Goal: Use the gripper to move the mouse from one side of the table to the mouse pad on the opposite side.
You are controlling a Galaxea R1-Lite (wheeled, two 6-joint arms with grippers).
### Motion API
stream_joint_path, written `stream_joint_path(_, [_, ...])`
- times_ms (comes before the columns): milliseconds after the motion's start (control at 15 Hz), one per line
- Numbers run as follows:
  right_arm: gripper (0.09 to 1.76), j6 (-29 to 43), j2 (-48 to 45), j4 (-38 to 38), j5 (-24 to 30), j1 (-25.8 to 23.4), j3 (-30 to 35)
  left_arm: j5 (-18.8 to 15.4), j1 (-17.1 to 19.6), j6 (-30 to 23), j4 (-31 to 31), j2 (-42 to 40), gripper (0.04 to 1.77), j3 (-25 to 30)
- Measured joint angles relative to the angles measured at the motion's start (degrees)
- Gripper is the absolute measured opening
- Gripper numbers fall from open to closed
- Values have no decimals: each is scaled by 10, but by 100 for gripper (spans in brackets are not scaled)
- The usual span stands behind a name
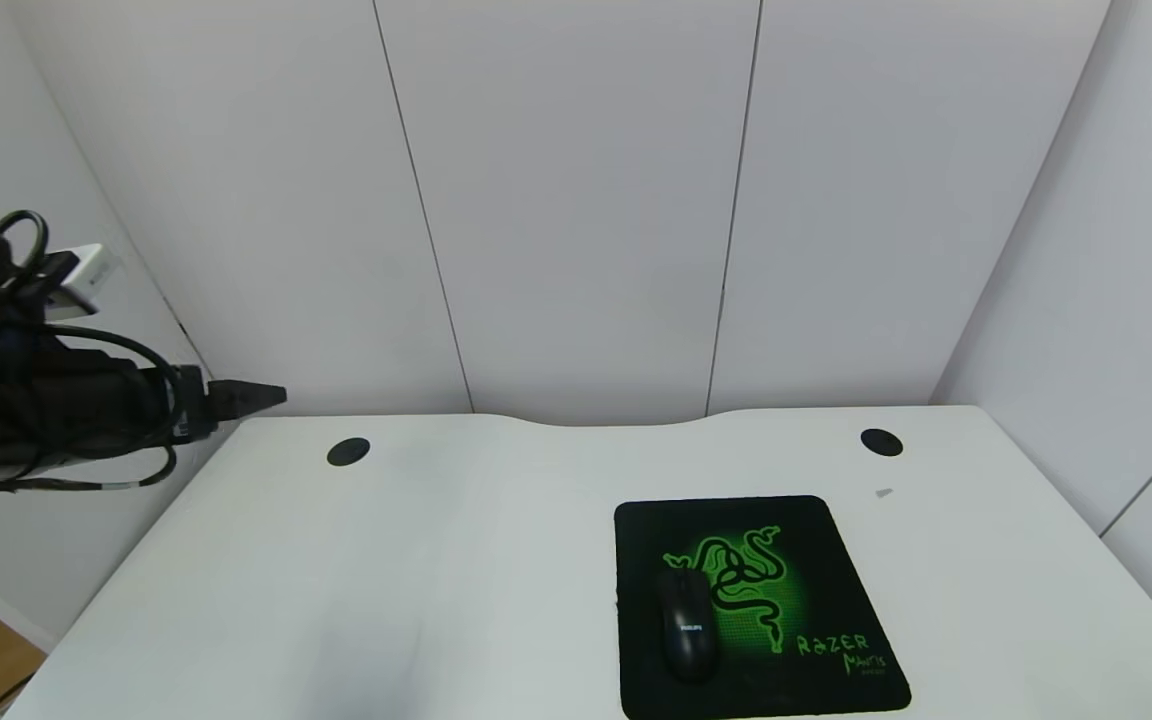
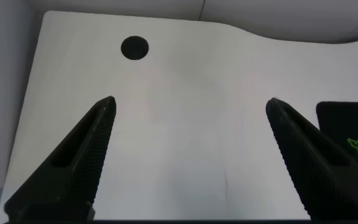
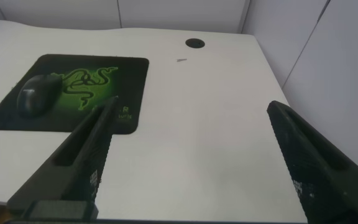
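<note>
The black mouse (image 1: 686, 625) lies on the black mouse pad (image 1: 816, 560) with the green snake logo, on the right half of the white table (image 1: 436, 560). It rests on the pad's left part, lengthwise. My left gripper (image 1: 246, 397) hangs off the table's far left rear corner, raised, open and empty; the left wrist view (image 2: 190, 102) shows bare table between its fingers and a corner of the pad (image 2: 347, 118). My right gripper (image 3: 191, 106) is open and empty above the table's right side, outside the head view. Its view shows the mouse (image 3: 36, 93) on the pad (image 3: 129, 68).
Two round black grommets (image 1: 348, 451) (image 1: 881, 441) sit near the curved rear edge. A small grey speck (image 1: 884, 492) lies behind the pad. White partition walls close the back and both sides.
</note>
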Motion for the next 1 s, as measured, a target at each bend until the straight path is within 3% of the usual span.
stream_joint_path(467, [171,0,0,0,0,0,0,-70,1,29,32,-232,172,115])
stream_joint_path(1000, [171,0,0,0,0,0,0,-83,-17,43,80,-486,172,206])
